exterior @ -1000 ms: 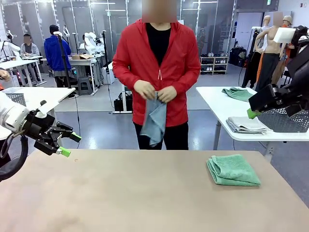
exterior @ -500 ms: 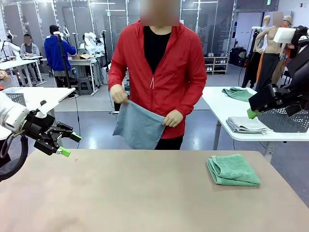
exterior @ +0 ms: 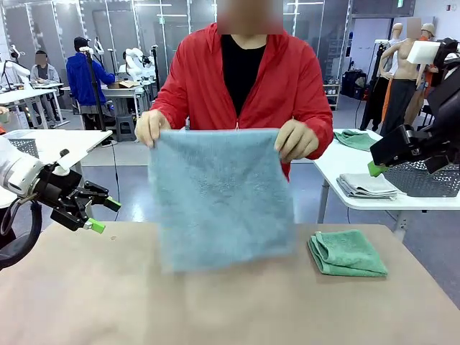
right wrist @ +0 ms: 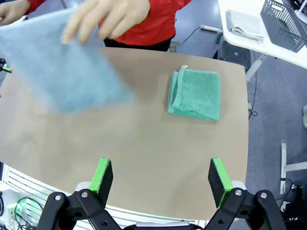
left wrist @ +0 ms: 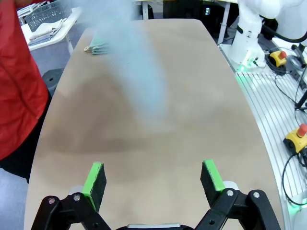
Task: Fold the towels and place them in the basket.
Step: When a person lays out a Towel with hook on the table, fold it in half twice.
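A person in a red jacket holds a pale blue-grey towel [exterior: 219,198] spread flat by its top corners, hanging over the table's far edge. In both wrist views it [right wrist: 67,72] is blurred with motion. The mint green towel [exterior: 347,253] lies folded on the tan table [exterior: 215,309] at the right. My left gripper [exterior: 104,215] hovers open at the table's left edge, holding nothing. My right gripper [right wrist: 159,177] stands open and high over the near right side, well short of the green towel [right wrist: 195,93]. The dark grey basket [right wrist: 283,19] sits on a white side table to the right.
The white side table [exterior: 338,162] also carries a folded grey cloth [exterior: 366,185] and a green cloth [exterior: 353,138]. Another white table [exterior: 57,144] stands at the left. People and other tables are farther back. Bare tabletop lies in front of both grippers.
The person has opened the blue-grey towel from a bunch at the waist to a full spread over the table's far edge. Neither arm has moved.
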Available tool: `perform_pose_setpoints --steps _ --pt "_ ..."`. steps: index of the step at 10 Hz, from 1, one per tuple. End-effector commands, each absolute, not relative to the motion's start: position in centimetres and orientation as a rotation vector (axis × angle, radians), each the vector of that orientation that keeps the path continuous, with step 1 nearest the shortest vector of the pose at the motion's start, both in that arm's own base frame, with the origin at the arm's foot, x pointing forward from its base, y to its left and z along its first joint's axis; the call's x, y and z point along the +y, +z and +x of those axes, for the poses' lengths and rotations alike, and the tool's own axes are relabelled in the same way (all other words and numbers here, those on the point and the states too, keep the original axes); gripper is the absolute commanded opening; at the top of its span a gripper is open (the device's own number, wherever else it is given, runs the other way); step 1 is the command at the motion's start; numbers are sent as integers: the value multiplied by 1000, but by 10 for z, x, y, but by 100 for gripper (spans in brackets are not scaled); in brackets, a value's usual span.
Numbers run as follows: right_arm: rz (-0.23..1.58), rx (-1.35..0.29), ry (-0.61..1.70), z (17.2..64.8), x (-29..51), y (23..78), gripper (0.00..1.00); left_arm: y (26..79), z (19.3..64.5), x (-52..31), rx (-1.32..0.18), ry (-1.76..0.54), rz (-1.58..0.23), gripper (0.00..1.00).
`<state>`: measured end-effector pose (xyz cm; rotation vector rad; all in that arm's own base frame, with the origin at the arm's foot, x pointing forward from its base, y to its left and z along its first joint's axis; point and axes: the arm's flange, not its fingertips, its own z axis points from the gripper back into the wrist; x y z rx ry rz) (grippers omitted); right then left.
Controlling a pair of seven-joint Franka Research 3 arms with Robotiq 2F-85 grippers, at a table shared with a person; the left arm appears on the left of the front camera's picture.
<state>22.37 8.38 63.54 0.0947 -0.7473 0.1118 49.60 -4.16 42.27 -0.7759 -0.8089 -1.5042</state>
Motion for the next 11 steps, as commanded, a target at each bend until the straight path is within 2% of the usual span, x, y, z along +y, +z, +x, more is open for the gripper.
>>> perform_pose_setpoints --steps 1,11 --pt "90 -752 105 225 83 636 100 423 496 -41 -803 -1507 -769 100" --pt "90 -752 105 225 83 636 100 423 496 -41 -803 -1507 -769 100"
